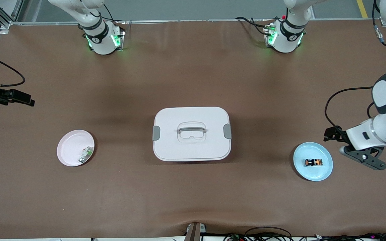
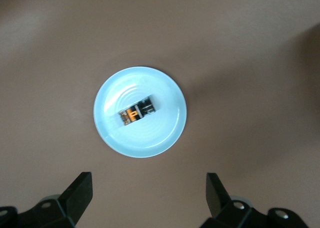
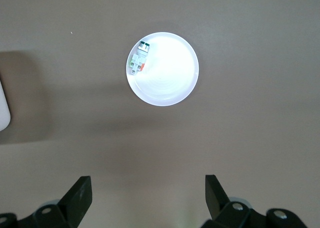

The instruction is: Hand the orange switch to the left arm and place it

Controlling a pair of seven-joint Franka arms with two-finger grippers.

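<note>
The orange switch (image 1: 314, 162) lay on its side in the middle of a pale blue plate (image 1: 323, 172) toward the left arm's end of the table, at about four o'clock from the box (image 1: 191, 147) in the front view. The left gripper (image 1: 369, 163) hung in the air with its fingers spread wide and nothing between them, over bare table just beside the blue plate's rim, at roughly two o'clock from the switch in the front view. In the left wrist view the switch (image 2: 136, 112) sat well clear of the two black fingertips (image 2: 80, 188), apart from both, on the blue plate (image 2: 160, 138).

The box stood closed at the table's centre, between the two plates. At about eight o'clock from it lay a pink plate (image 1: 66, 154) carrying a small white-and-green part (image 1: 85, 155) near its rim.

The right gripper (image 1: 20, 98) waited over the table edge at the right arm's end, at about eleven o'clock from the pink plate; its fingers (image 3: 79, 193) stood wide apart and empty in the right wrist view.
</note>
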